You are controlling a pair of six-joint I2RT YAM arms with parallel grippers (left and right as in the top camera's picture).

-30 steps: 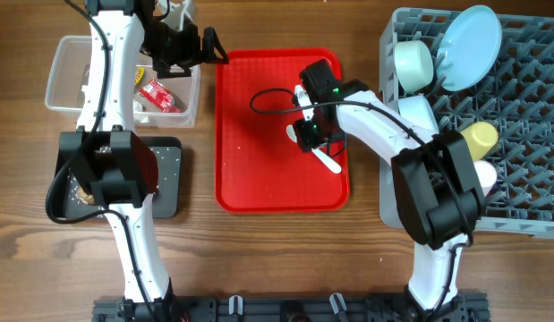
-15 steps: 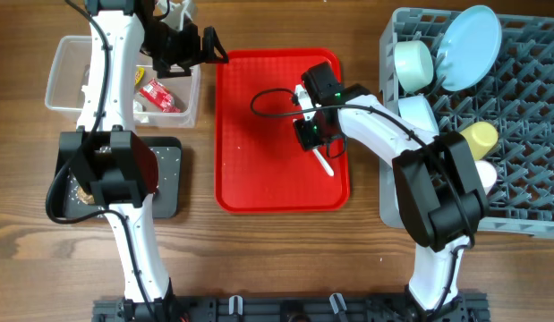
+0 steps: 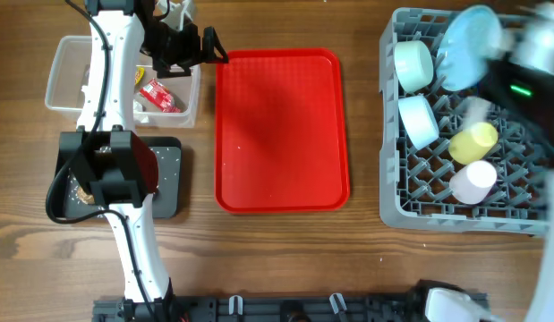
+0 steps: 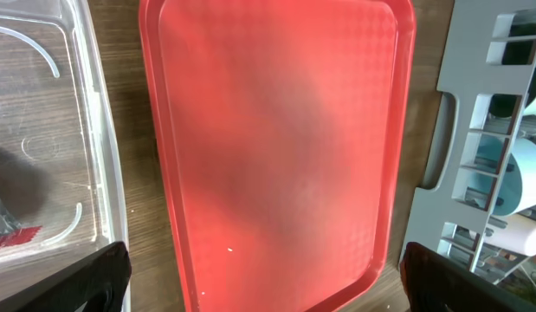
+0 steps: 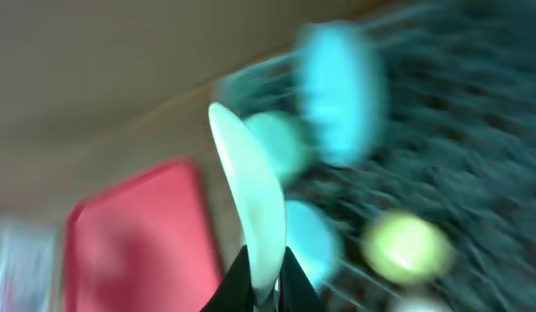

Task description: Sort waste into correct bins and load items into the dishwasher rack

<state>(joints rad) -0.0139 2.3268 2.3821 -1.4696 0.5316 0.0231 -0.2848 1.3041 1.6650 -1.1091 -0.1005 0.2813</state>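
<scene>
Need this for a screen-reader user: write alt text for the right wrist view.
The right gripper, jaws shut on a white spoon, stands in the foreground of a motion-blurred view. Beyond it, the grey dishwasher rack holds a pale blue plate, two bowls and a yellow cup; the red tray is at lower left.

Brown wooden table (image 3: 285, 259) (visible grain), even light

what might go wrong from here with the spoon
1. The right tool pinches the long white spoon only by its narrow neck, and the right wrist view is motion-blurred: it might slip or twist out.
2. The grey lattice dishwasher rack is crowded around the pale blue round plate; the spoon could knock it.
</scene>
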